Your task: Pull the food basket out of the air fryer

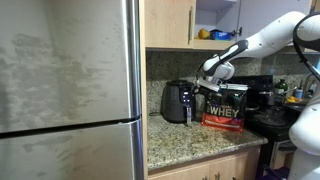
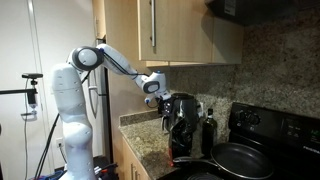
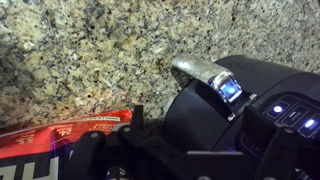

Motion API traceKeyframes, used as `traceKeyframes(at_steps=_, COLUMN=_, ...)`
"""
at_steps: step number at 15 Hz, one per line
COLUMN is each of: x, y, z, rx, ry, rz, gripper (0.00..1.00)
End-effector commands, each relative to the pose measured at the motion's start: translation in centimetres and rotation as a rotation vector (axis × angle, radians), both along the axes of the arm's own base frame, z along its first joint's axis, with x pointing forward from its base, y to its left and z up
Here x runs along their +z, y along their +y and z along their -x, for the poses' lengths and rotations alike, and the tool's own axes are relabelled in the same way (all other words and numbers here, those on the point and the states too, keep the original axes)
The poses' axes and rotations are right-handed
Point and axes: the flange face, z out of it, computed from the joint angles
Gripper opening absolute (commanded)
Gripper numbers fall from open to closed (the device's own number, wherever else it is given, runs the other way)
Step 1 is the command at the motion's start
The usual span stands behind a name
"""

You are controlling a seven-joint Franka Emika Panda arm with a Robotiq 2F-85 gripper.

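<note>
We're at the granite counter, and the air fryer stands near its back, just past the big steel fridge. The food basket sits in the fryer's lower front, not drawn out as far as we can see. The gripper hangs right at the fryer's front, squeezed in between it and the black-and-red WHEY bag, which stands just beside. It's tight here! From the wrist we see the fryer's shiny handle poking out over the stone, blue lights glowing on the black body, and the bag's red label low in the corner. Are the claw's fingers apart or together? They're wide apart. A bottle stands behind the bag, with the stove beyond it.
</note>
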Motion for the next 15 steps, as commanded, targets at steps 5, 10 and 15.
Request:
traceKeyframes(at_steps=5, x=-0.4, y=0.0, z=1.1, rx=-0.003, ry=0.161, rz=0.008, gripper=1.00)
traceKeyframes(at_steps=10, x=-0.3, y=0.2, z=0.8, rx=-0.025, ry=0.115, rz=-0.005, gripper=1.00)
traceKeyframes(at_steps=15, x=0.2, y=0.3, z=0.1, rx=-0.024, ry=0.046, rz=-0.013, gripper=1.00)
